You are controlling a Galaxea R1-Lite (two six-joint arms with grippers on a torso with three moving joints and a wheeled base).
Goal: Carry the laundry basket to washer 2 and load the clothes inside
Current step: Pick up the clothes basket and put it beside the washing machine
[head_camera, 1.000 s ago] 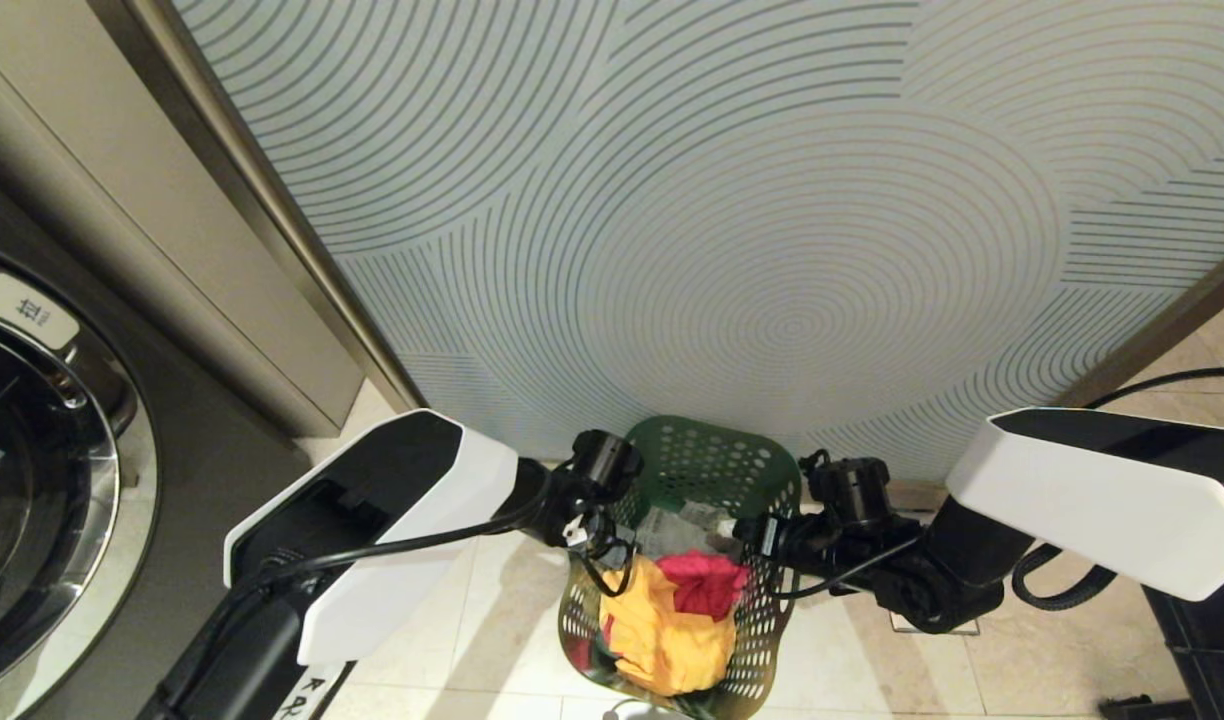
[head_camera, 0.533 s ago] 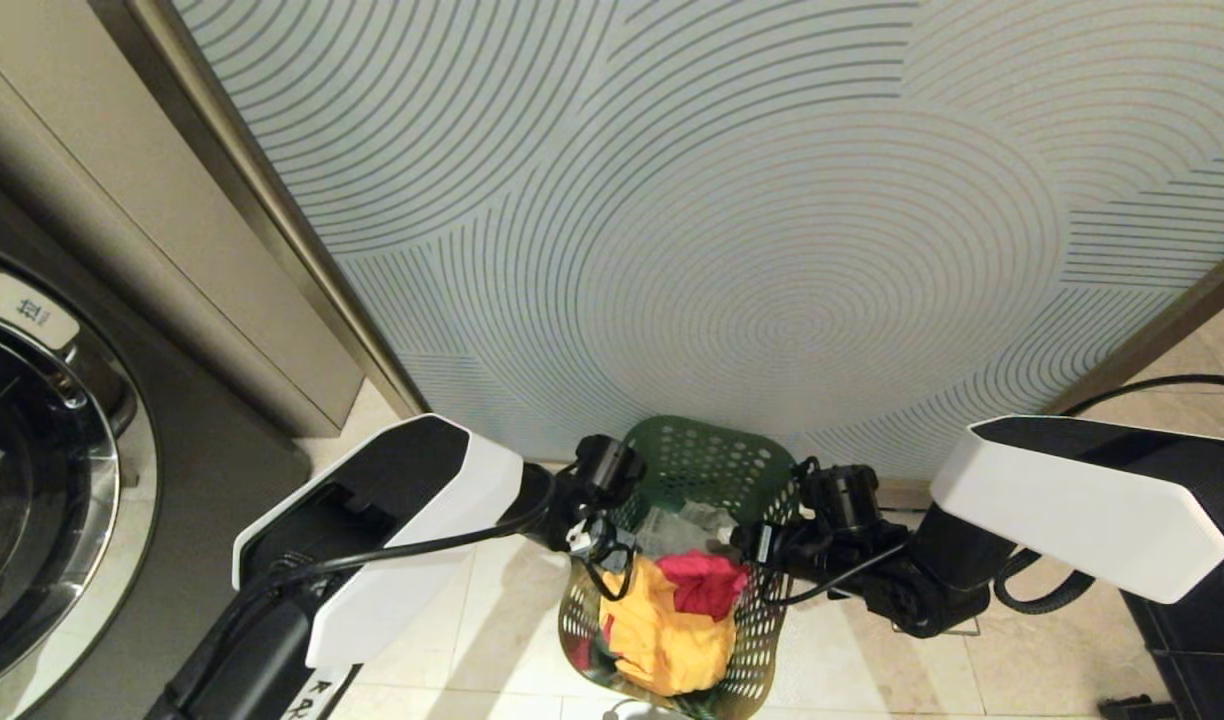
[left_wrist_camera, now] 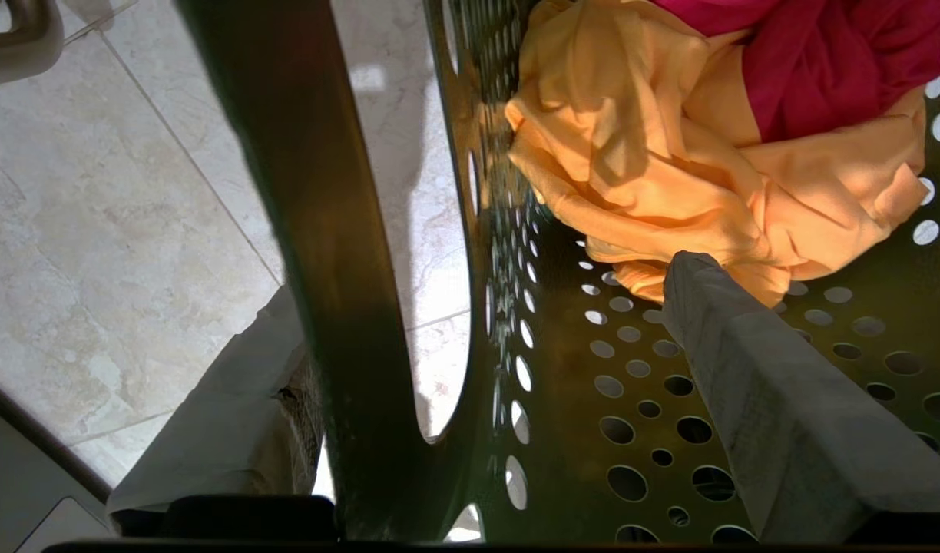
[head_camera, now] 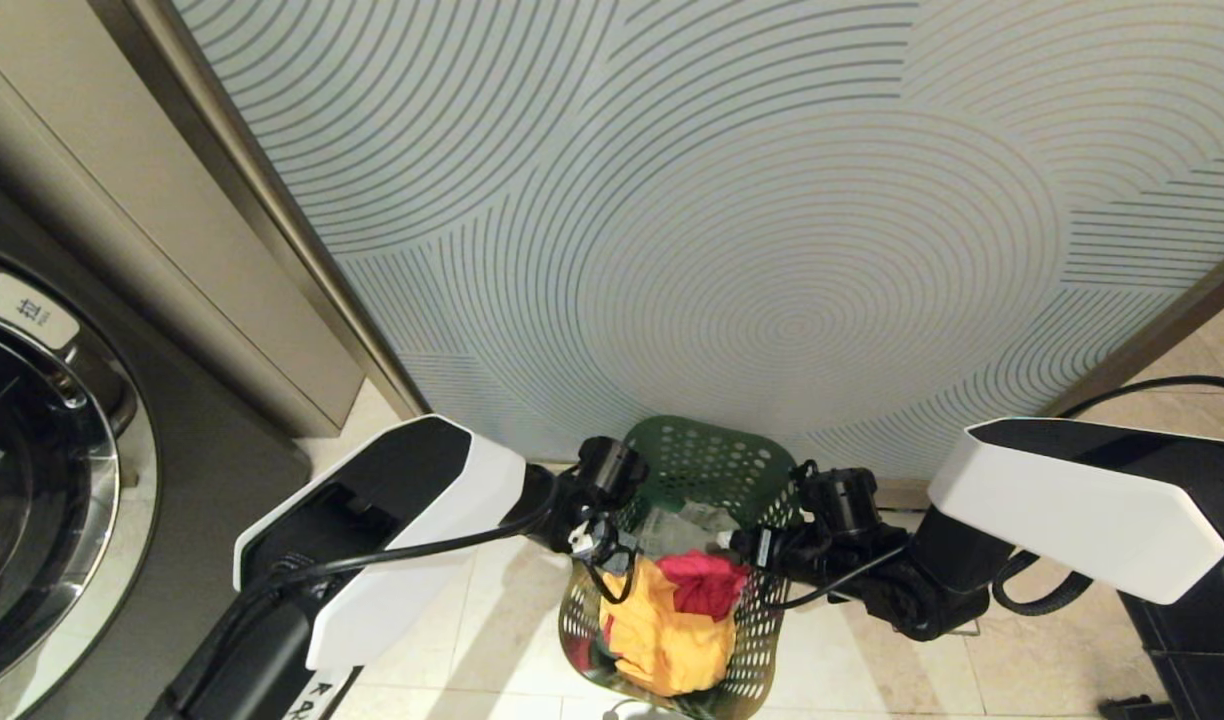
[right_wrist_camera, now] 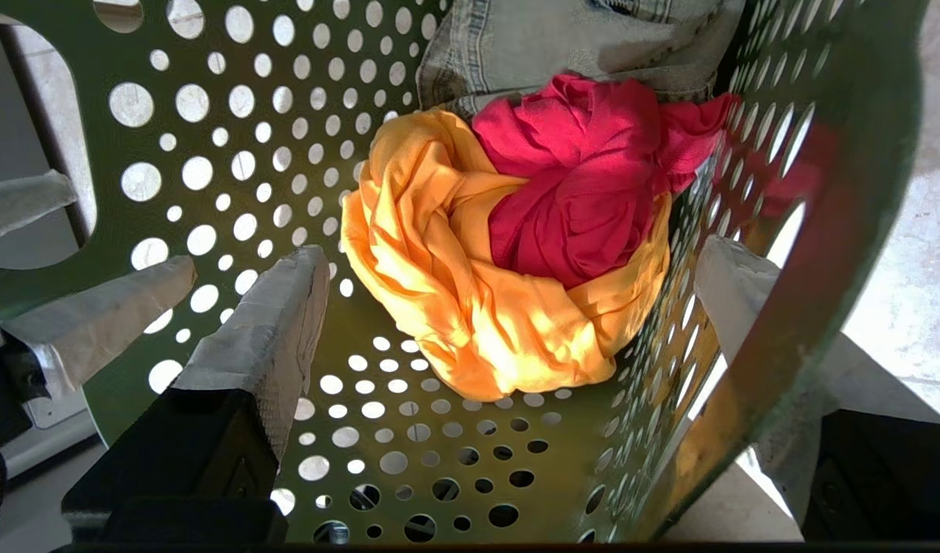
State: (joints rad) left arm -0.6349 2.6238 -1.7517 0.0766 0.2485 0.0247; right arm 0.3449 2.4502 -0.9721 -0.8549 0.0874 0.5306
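1. Head view, left to right: a dark grey front-load washer with a chrome-rimmed round glass door (head_camera: pixel 32 480) fills the left edge, a beige cabinet panel (head_camera: pixel 142 240) stands next to it, and a pale wall panel with fine concentric line pattern (head_camera: pixel 772 250) closes off the far side. The tall dark green perforated plastic laundry basket (head_camera: pixel 712 462) stands on the glossy cream marble floor tiles (head_camera: pixel 472 620), close against that wall, with bare floor on both its flanks.
2. The left gripper (head_camera: pixel 604 545) sits at the basket's left rim, jaws spread apart. In the left wrist view the rim wall runs between its two grey cloth-wrapped fingers (left_wrist_camera: pixel 754 399): one inside the basket, the other outside over the floor. No clamping shows.
3. The right gripper (head_camera: pixel 744 545) sits at the opposite rim, jaws likewise spread, straddling that wall: one grey wrapped finger (right_wrist_camera: pixel 263 338) inside, the other outside behind the perforated wall.
4. Between the two sets of jaws, down inside the basket, lies the crumpled bright yellow cloth garment (right_wrist_camera: pixel 455 307), with the bunched pink-red garment (right_wrist_camera: pixel 585 184) on it and the grey denim-like garment (right_wrist_camera: pixel 531 38) beyond both.
5. The basket wall is smooth, curved, with round holes throughout and an oval cut-out handle (right_wrist_camera: pixel 40 153) near the rim.
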